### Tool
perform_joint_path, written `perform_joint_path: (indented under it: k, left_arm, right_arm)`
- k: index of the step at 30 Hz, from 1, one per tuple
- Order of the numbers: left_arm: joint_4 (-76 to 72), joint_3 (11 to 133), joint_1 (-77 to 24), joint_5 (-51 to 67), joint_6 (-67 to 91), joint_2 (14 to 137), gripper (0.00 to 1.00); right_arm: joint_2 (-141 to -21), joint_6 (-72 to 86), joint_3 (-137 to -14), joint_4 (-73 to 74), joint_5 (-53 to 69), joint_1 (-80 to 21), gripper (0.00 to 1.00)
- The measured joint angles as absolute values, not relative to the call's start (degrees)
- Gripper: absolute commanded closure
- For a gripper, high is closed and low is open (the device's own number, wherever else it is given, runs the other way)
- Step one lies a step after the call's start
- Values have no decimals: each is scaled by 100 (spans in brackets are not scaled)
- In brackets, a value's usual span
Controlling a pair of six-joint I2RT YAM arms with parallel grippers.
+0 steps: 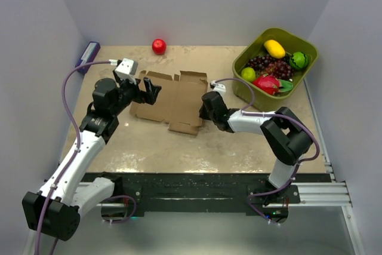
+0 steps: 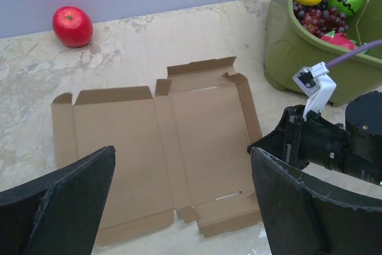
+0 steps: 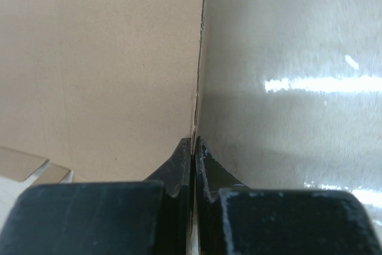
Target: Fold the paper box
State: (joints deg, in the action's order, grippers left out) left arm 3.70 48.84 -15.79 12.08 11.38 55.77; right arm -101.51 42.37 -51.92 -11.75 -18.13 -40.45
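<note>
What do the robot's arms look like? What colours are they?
Both the left arm and right arm have white tube parts joined by chunky black joints. A thin purple cable loops along each one to a small white camera block by the wrist. The jaws are black and wedge-shaped.

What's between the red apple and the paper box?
Nothing: only bare tabletop separates the red apple from the paper box, clearest in the left wrist view.

Mottled beige tabletop [image 1: 173, 147], glossy with glare toward 6 o'clock, enclosed by plain pale grey walls [image 1: 197, 4] at 9, 12 and 3 o'clock.
</note>
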Motion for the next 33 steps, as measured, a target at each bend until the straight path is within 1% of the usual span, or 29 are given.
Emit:
perform_joint_path:
  k: [5, 12, 14, 21, 24, 28, 33]
  left_arm:
    - [366, 4884, -1621, 1297, 1131, 5544, 0]
    - [137, 4923, -1627, 1568, 1046, 5601, 0]
    - [145, 5096, -1627, 1686, 1002, 5732, 0]
    - [349, 6495, -1627, 2141, 585, 6344, 1]
    - [392, 6702, -1627, 2180, 248, 6333, 1]
    - [414, 6547, -1632, 2235, -250, 6211, 1]
    - [224, 5800, -1682, 2248, -696, 5824, 0]
  right_arm:
    - [-10066, 3413, -5706, -749, -1719, -4045, 100]
    - [-9524, 2139, -6530, 268, -1520, -4047, 100]
    - [-9395, 1798, -6855, 646, -1332, -4045, 100]
    - [-9080, 913, -8005, 1975, -429, -4045, 100]
    - [-8917, 650, -8307, 2510, -141, -4049, 100]
    - [-8742, 427, -8497, 3146, 141, -4049, 100]
    - [-8628, 235, -8685, 3826, 556, -4049, 100]
